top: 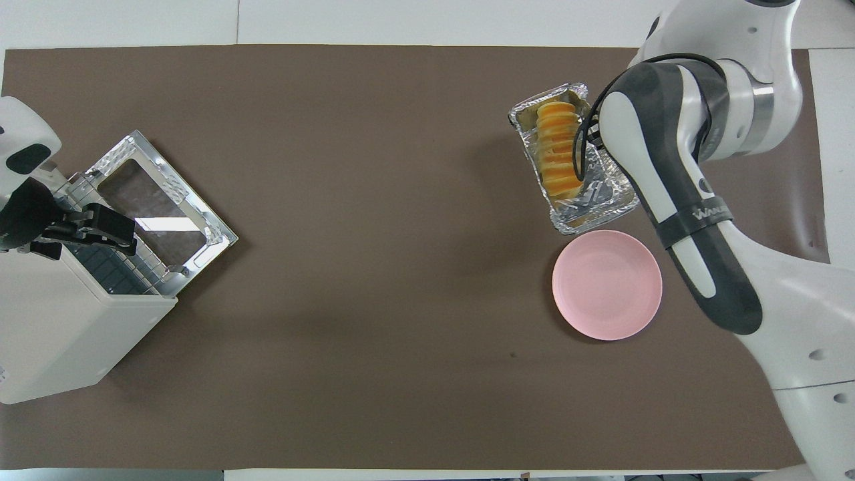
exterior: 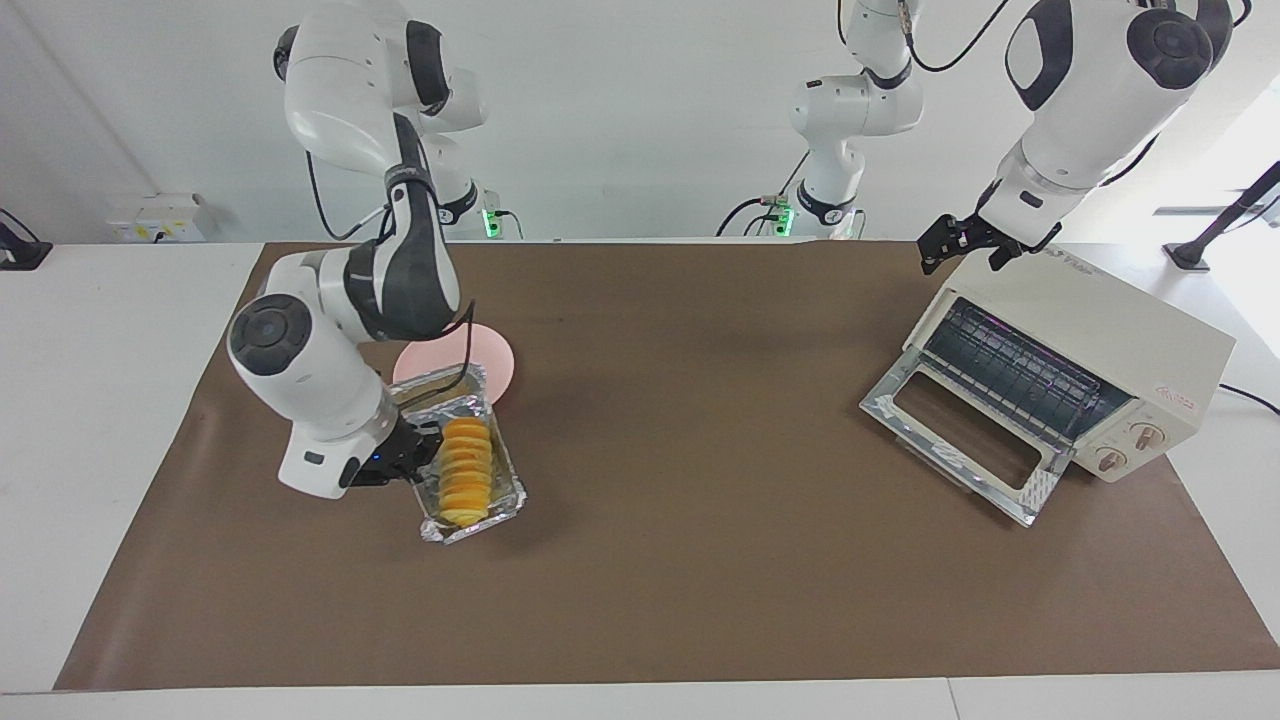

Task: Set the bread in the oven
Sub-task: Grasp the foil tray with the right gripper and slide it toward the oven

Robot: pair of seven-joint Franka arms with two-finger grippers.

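- The brown mat (exterior: 680, 560) covers most of the table from one arm's end to the other, and everything but the lifted foil tray with the bread stands on it.
- The oven (exterior: 1085, 345) sits at the left arm's end of the table, turned at an angle, its glass door (exterior: 960, 440) dropped fully open and lying flat on the mat, the wire rack (exterior: 1020, 375) showing inside.
- The left gripper (exterior: 962, 240) hangs over the top edge of the oven above the opening; in the overhead view its dark fingers (top: 100, 227) sit over the rack, and I cannot tell whether they are apart or together.
- The right arm bends low over the other end of the table, and the right gripper (exterior: 425, 450) is at the long side of the foil tray (exterior: 505, 505). Whether its fingers are spread or pinched on the tray's rim I cannot tell from here.
- The pink plate (top: 606, 285) lies just beside the tray, nearer to the robots.
- The bread (exterior: 468, 470) lies lengthwise inside the foil tray, well apart from the oven, at the right arm's end.
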